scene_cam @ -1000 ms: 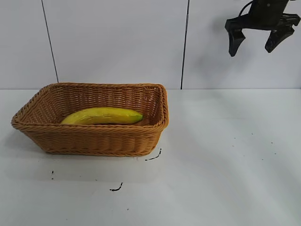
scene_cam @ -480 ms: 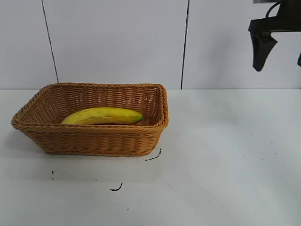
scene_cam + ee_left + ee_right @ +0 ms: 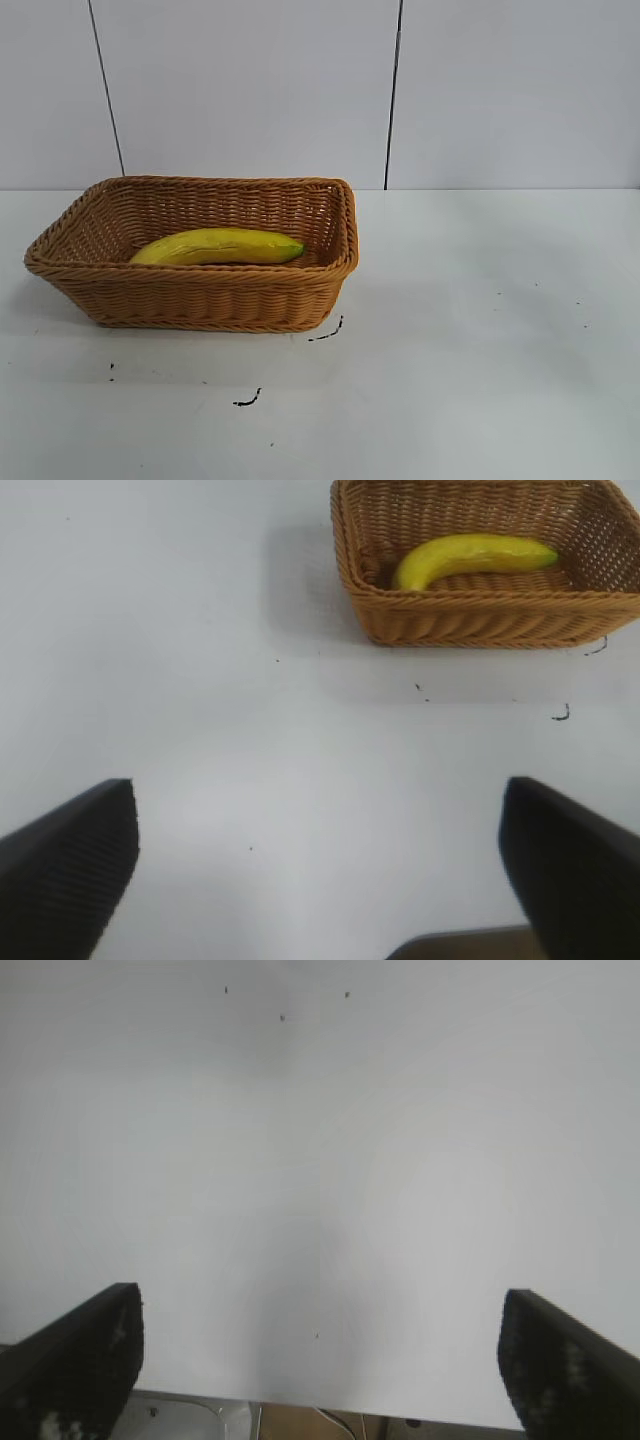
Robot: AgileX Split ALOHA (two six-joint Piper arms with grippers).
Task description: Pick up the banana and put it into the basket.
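- One banana (image 3: 218, 246) is being seen lying inside the basket (image 3: 200, 300), resting on its floor, so the task is being judged as done.
- Basket is sitting at about 9 o'clock on the white table (image 3: 480, 380) in the exterior view, with a few dark marks (image 3: 326, 331) showing on the tabletop just beside its near corner.
- Banana's long axis is running along the basket's length, roughly 9-to-3 o'clock in the exterior view; the greenish tip (image 3: 296, 247) is pointing toward 3 o'clock, the other end toward 9 o'clock and partly hidden by the near wall.
- Curve is being shown bowed upward, away from the near rim; the fruit is lying flat, not propped on the rim.
- Neither arm is being shown in the exterior view; both are judged to be clear of the basket since nothing is left to carry.
- Left gripper (image 3: 320, 880) is being held with jaws spread wide and empty, over bare table, basket well apart toward 1 o'clock in its own view.
- Right gripper (image 3: 320, 1360) is likewise being held wide apart, nothing between the fingers, only plain tabletop beneath it.
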